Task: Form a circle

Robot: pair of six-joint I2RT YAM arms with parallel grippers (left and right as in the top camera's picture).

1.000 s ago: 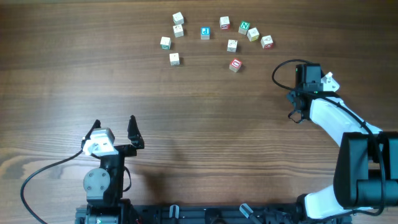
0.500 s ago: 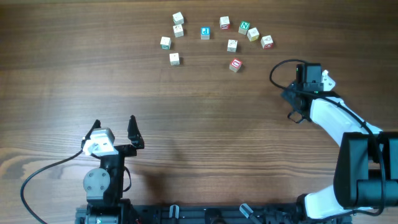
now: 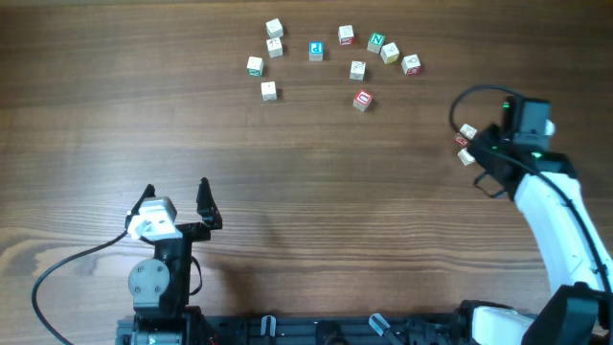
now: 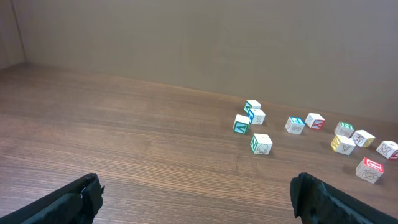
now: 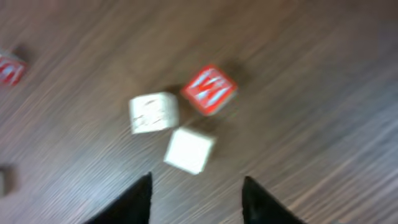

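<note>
Several small lettered cubes lie in a loose arc at the far middle of the table, from a white cube (image 3: 269,91) on the left to a red-faced cube (image 3: 362,100) on the right; the left wrist view has them too, such as a green-lettered cube (image 4: 261,144). Three more cubes sit bunched at the right: a red cube (image 5: 209,90) and two white cubes (image 5: 153,112) (image 5: 189,150), seen from above as a cluster (image 3: 465,144). My right gripper (image 5: 199,202) (image 3: 482,147) hovers just to the right of that cluster, open and holding nothing. At the near left my left gripper (image 4: 199,199) (image 3: 176,199) rests open and empty.
Brown wood table (image 3: 316,192) all round. A black cable (image 3: 57,273) loops from the left arm's base at the near edge. The right arm (image 3: 560,216) reaches in from the near right corner.
My right arm has swung to the right, and the three bunched cubes now show in front of its fingers. The left arm and the arc of cubes have not moved.
</note>
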